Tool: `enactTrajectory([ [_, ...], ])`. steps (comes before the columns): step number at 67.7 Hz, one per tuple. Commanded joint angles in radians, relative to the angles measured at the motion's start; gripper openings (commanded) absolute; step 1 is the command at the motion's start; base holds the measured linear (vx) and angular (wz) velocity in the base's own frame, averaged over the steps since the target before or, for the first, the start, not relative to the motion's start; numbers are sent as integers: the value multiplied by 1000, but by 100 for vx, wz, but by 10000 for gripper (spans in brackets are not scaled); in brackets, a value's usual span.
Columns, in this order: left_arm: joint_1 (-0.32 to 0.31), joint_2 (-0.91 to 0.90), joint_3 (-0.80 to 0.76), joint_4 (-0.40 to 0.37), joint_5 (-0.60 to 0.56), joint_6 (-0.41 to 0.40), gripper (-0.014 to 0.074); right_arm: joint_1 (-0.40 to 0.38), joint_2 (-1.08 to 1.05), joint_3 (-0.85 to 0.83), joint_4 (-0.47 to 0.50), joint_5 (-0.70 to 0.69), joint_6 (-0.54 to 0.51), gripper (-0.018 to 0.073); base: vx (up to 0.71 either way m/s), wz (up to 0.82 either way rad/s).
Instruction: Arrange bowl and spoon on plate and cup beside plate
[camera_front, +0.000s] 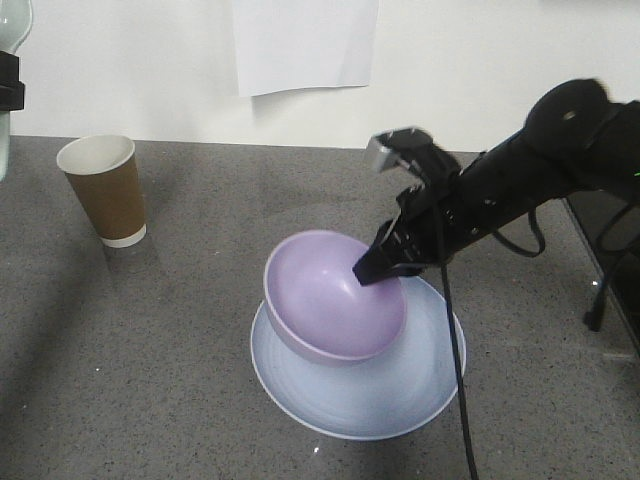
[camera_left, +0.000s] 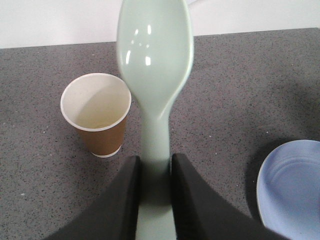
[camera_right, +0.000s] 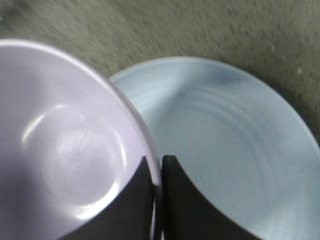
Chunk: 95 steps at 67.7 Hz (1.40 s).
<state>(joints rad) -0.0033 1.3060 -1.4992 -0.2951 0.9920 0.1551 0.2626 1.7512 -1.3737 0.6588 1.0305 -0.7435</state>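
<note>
1. The right gripper (camera_front: 380, 268) is clamped on the bowl (camera_front: 330, 300), gripping the rim on the arm's own side. One finger is inside the wall and one outside, closed tight on the thin edge.
2. The bowl is tilted above the plate (camera_front: 400, 405), over the plate's left part rather than its middle. I cannot tell whether its base touches.
3. Setting it down likely calls for levelling the bowl and shifting it toward the plate's centre, toward the holding arm.
4. The left gripper (camera_left: 155, 165) is closed on the spoon (camera_left: 155, 60) handle. The spoon's long axis runs straight away from the fingers, scoop farthest, and the plate lies to its right.
5. The cup (camera_front: 105, 190) stands upright on the grey table (camera_front: 150, 350), well apart from the plate and nearer the left arm.
</note>
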Motion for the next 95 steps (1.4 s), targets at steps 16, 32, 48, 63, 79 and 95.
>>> enactTrajectory([
  [16, -1, -26, -26, -23, -63, 1, -6, 3, 19, -28, -125, -15, 49, 27, 0, 0],
  [32, -1, -26, -26, -23, -63, 1, -6, 3, 19, -28, -125, -30, 49, 216, 0, 0],
  [48, -1, -26, -26, -23, -50, 1, -6, -2, -5, -31, -130, -94, 68, 461, 0, 0],
  [63, -1, -26, -26, -22, -37, 1, -6, -3, -110, -146, -197, -110, 159, 488, 0, 0],
  [79, -5, -25, -26, -156, -39, 53, -6, -3, -340, -282, -204, -66, 236, 298, 0, 0],
  [95, -129, 52, -26, -464, -25, 290, -6, -3, -687, -282, -374, -50, 287, -13, 0, 0],
])
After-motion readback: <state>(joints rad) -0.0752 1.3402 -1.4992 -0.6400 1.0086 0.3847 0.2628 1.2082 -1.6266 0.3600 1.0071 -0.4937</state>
